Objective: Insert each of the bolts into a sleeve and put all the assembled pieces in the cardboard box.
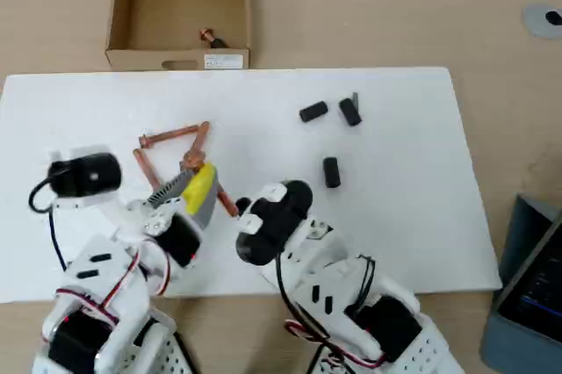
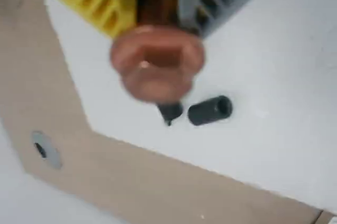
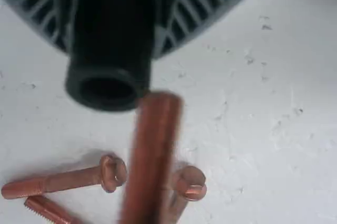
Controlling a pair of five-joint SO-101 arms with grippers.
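My left gripper, with one yellow finger and one grey, is shut on a copper bolt whose head faces the left wrist camera. Just right of it, my right gripper is shut on a black sleeve. The held bolt's shaft tip sits right beside the sleeve's open end, slightly off its bore. Three loose bolts lie on the white mat behind the left gripper. Three loose sleeves lie farther right. The cardboard box at the back holds one assembled piece.
The white mat covers most of the wooden table. A round grey grommet is set in the table at the back right. A dark grey device stands at the right edge.
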